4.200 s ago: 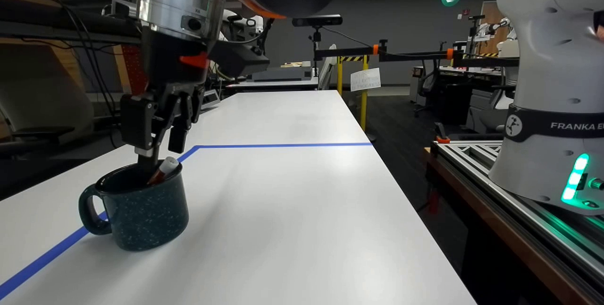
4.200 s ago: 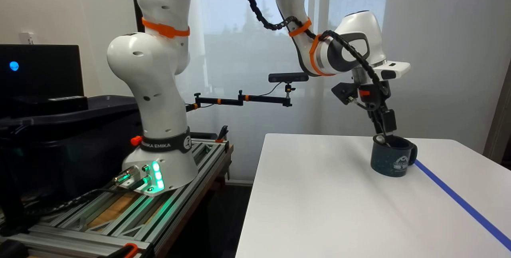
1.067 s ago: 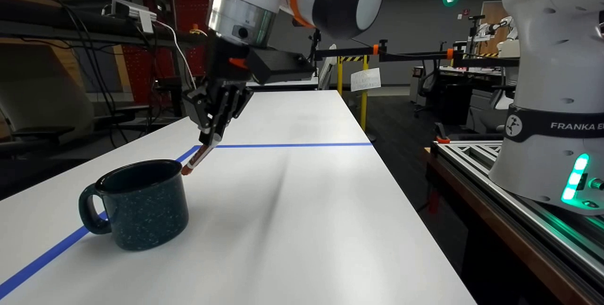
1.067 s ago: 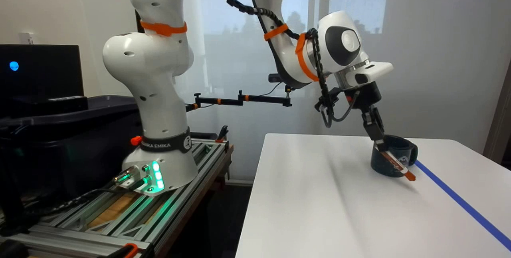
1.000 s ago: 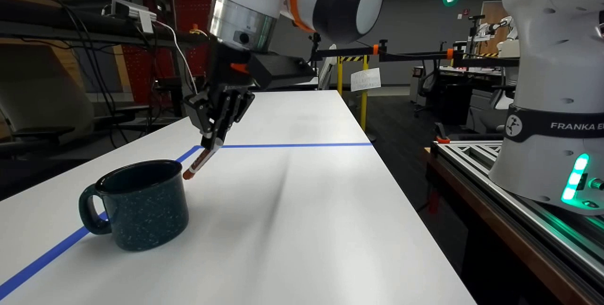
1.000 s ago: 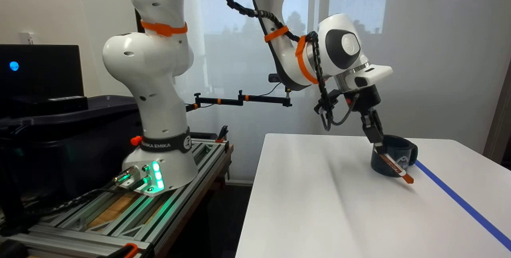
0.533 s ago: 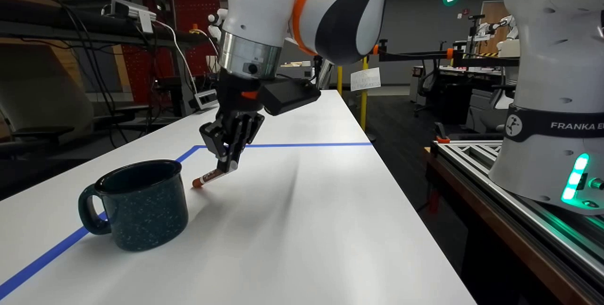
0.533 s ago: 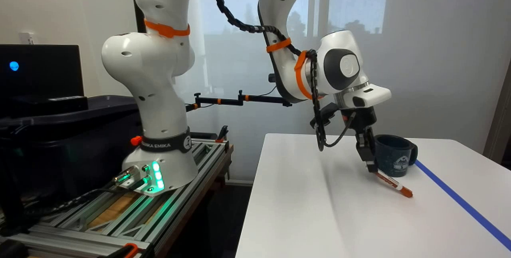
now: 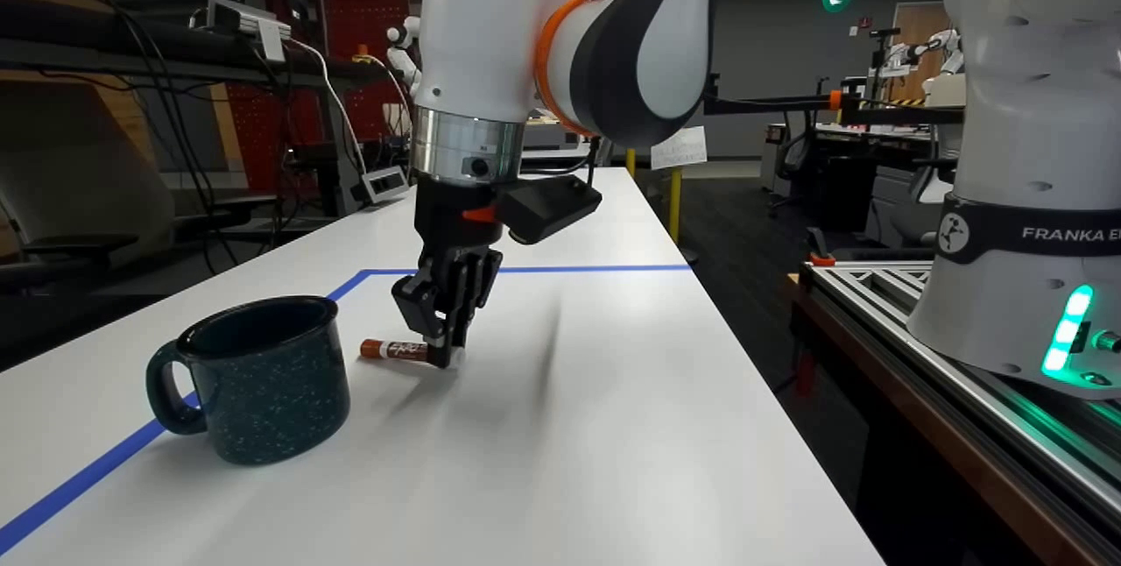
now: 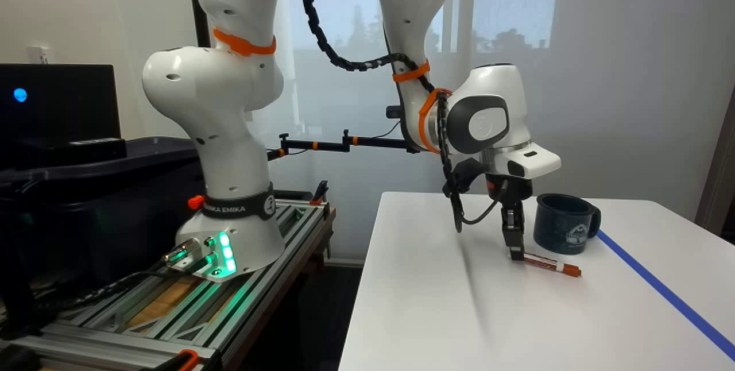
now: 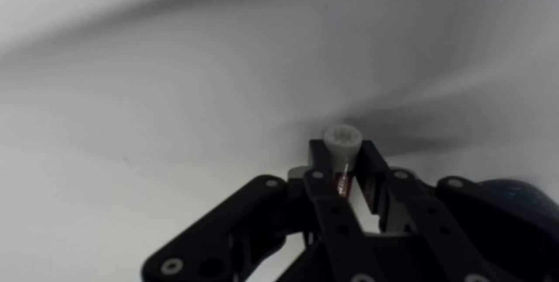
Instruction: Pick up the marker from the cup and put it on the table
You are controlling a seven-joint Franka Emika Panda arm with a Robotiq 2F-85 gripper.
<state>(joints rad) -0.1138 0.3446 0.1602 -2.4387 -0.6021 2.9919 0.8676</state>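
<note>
Single arm (image 10: pixel 212 89) is standing on its base (image 10: pixel 252 242), running past the top edge in an exterior view. Forearm (image 10: pixel 410 3) is hanging steeply, wrist (image 10: pixel 498 92) is jutting sideways. Pincer (image 11: pixel 343 153) is pointing nearly straight down in both exterior views. In the wrist view its fingers (image 11: pixel 319 155) are running roughly parallel and clamping inward, tips sitting slightly apart. Side lights (image 10: pixel 228 251) on the base are glowing green.

marker (image 9: pixel 394 350) partly behind gripper (image 9: pixel 445 356), cup (image 11: pixel 526 197) cropped in wrist view

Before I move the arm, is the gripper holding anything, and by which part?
Yes, the gripper is shut on the marker, near its pale end; the orange end sticks out.
</note>
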